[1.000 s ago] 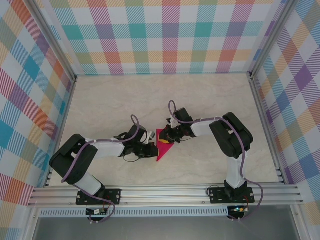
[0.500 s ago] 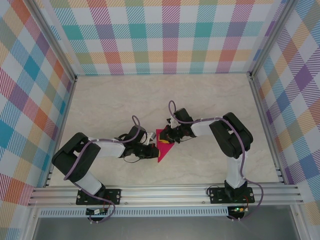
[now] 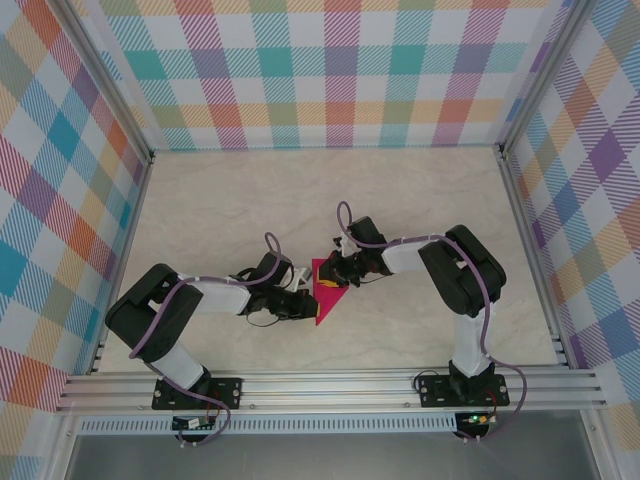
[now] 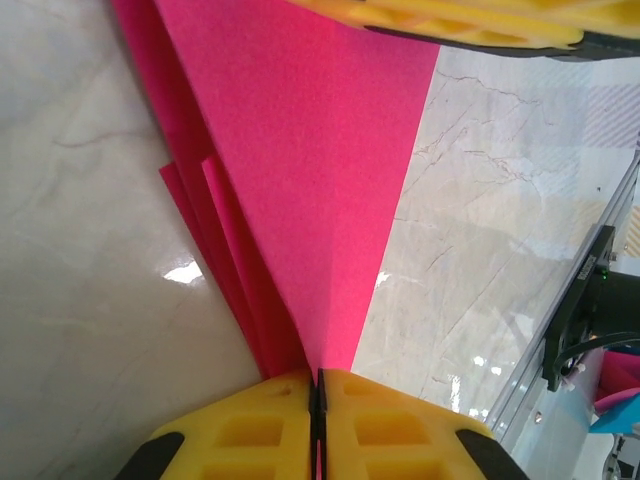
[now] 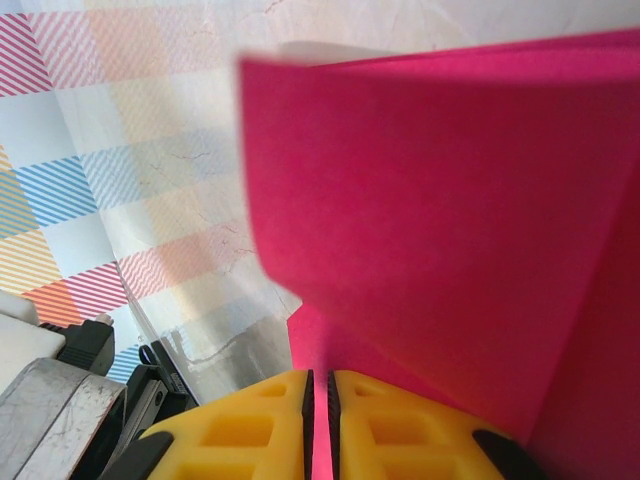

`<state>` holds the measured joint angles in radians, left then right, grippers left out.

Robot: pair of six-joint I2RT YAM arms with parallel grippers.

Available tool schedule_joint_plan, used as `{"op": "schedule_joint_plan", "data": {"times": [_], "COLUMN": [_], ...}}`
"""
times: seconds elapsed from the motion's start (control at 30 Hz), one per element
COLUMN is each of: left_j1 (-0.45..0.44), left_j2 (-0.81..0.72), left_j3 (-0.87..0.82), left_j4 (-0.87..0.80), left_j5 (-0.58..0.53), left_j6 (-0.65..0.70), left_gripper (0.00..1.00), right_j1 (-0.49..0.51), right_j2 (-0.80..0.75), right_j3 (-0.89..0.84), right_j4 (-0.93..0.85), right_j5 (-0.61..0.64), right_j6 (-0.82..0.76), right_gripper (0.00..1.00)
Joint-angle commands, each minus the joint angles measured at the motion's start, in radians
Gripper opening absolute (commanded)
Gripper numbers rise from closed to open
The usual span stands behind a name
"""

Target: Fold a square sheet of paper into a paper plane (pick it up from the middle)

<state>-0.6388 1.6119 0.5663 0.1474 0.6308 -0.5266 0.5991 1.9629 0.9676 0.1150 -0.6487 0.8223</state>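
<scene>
The square sheet of paper (image 3: 325,293) is magenta-pink and folded into a narrow triangle, held between both grippers just above the table's middle. My left gripper (image 3: 303,301) comes at it from the left and is shut on its lower pointed end. In the left wrist view the paper (image 4: 310,170) tapers down into the shut yellow jaws of the left gripper (image 4: 318,378), with layered folds on its left side. My right gripper (image 3: 336,272) is shut on the paper's upper edge. In the right wrist view a pink flap (image 5: 440,200) rises from the shut right gripper (image 5: 320,378).
The marble-look tabletop (image 3: 300,200) is boxed in by checked walls on three sides. An aluminium rail (image 3: 330,385) with the arm bases runs along the near edge. Both forearms lie low over the table's middle.
The left arm has shifted slightly and the paper's lower point has swung a little rightward. The right arm holds still.
</scene>
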Motion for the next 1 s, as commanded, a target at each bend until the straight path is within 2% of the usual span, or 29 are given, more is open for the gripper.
{"op": "schedule_joint_plan", "data": {"times": [0.0, 0.1, 0.17, 0.33, 0.7, 0.9, 0.97], "left_j1": [-0.005, -0.006, -0.005, -0.007, -0.012, -0.021, -0.027], "left_j2": [0.017, 0.022, 0.026, 0.022, 0.024, 0.026, 0.030], "left_j3": [-0.025, -0.038, -0.044, -0.052, -0.031, -0.007, 0.005], "left_j4": [-0.111, -0.112, -0.114, -0.112, -0.189, -0.265, -0.295], "left_j5": [0.041, 0.039, 0.036, 0.061, 0.055, 0.036, 0.026], "left_j6": [0.017, 0.017, 0.012, 0.011, 0.041, 0.069, 0.079], "left_gripper": [0.06, 0.00, 0.00, 0.08, 0.13, 0.03, 0.04], "right_j1": [-0.002, -0.002, -0.002, -0.002, -0.002, -0.002, -0.002], "right_j2": [0.060, 0.065, 0.068, 0.071, 0.068, 0.067, 0.071], "right_j3": [-0.043, -0.044, -0.043, -0.044, -0.050, -0.050, -0.050], "right_j4": [-0.068, -0.066, -0.072, -0.079, -0.078, -0.082, -0.084], "right_j5": [0.075, 0.077, 0.079, 0.087, 0.090, 0.093, 0.093], "right_j6": [-0.015, -0.014, -0.014, -0.015, -0.017, -0.017, -0.018], "right_gripper": [0.15, 0.15, 0.15, 0.15, 0.15, 0.15, 0.15]}}
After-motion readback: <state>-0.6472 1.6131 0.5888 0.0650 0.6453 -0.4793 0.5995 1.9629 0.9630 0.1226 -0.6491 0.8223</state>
